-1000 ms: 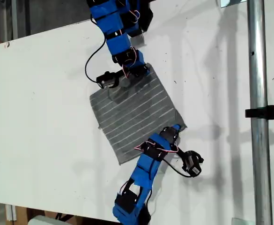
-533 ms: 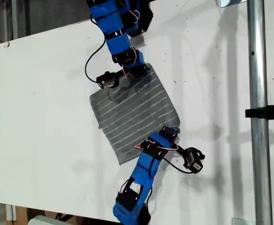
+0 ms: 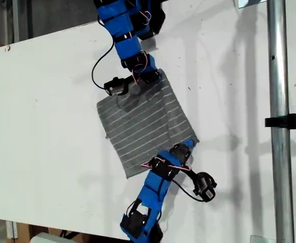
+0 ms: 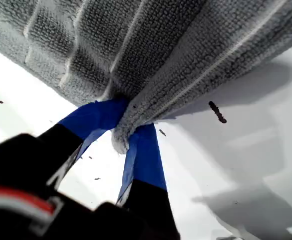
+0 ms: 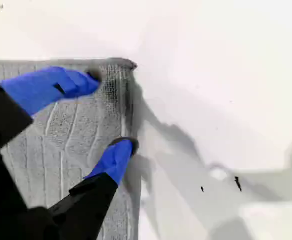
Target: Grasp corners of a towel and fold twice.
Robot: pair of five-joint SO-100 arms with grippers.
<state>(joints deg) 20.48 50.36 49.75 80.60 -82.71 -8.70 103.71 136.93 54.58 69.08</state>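
Since a second ago the lower arm in the exterior view has risen a little and opened its jaws wider, and a ridge now runs down the towel [image 3: 137,126] on that side. The upper arm has not shifted.

Exterior view: the towel lies spread on the white table [image 3: 46,101] near the middle, turned like a diamond. My first gripper [image 3: 184,148] is at the towel's 12 o'clock corner, and my second gripper [image 3: 149,77] is at its 4 o'clock corner.

First wrist view: the blue jaws are pinched together on the near corner [image 4: 120,140], and the cloth rises from them clear of the table, casting a shadow below.

Second wrist view: the jaws stand apart over the far corner [image 5: 123,65], one fingertip on the cloth and the other at its edge. Nothing is gripped yet, and the cloth lies flat.

By my judgement, the task has barely begun. One corner is secured, the other is lined up but not yet closed on, and neither of the two folds has been made.
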